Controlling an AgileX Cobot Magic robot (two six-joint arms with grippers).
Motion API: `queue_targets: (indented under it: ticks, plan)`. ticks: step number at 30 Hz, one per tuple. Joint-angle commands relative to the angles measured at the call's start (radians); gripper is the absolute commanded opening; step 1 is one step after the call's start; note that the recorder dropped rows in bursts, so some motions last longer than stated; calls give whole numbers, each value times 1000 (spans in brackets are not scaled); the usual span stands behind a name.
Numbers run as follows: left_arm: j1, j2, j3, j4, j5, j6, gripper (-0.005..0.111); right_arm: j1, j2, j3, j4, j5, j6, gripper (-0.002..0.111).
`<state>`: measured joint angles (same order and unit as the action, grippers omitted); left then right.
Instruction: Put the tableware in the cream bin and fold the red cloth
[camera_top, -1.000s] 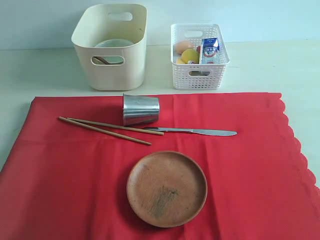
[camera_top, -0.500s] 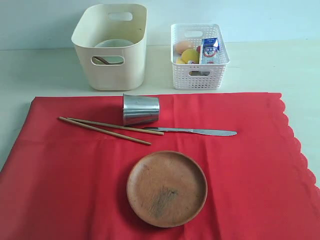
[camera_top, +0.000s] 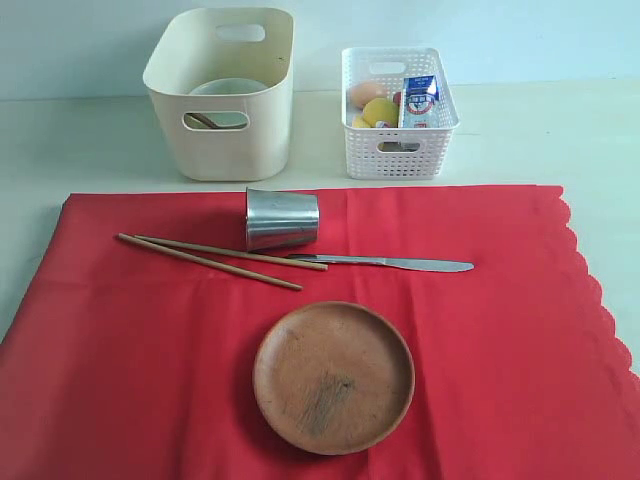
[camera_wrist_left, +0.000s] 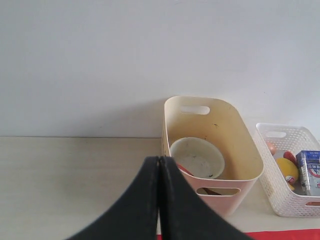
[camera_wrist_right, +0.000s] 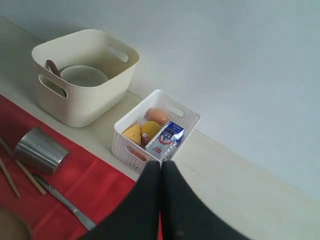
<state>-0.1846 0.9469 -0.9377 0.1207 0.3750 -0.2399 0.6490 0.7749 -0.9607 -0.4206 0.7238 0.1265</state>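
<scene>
Now left gripper (camera_wrist_left: 159, 164), right gripper (camera_wrist_right: 160, 167): jaws closed, empty.
Round brown wooden plate (camera_top: 333, 377) lies 6 o'clock of steel tumbler (camera_top: 281, 219).

I counted one red cloth (camera_top: 120, 380) and two containers: one cream bin (camera_top: 235, 150) and one white lattice basket (camera_top: 400, 155). Of tableware there were seven pieces: one steel tumbler (camera_top: 282, 219), two chopsticks (camera_top: 210, 263), one table knife (camera_top: 400, 263), one wooden plate (camera_top: 333, 377), one bowl (camera_wrist_left: 197, 157) and one spoon (camera_wrist_right: 51, 67). I also made out one milk carton (camera_top: 420, 97) and one egg (camera_wrist_right: 157, 116).
</scene>
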Motion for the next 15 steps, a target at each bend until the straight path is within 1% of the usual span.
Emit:
queue_targets:
  ticks: [1, 10, 15]
  plan:
    - [-7, 3, -5, 2, -6, 0, 0, -6, -81, 74, -3, -23, 6, 0]
    - [-7, 13, -5, 2, -9, 0, 0, -6, -215, 202, 9, -26, 10, 0]
    - [-7, 63, -5, -48, 17, -1, 0, -6, -252, 281, 43, -64, 13, 0]
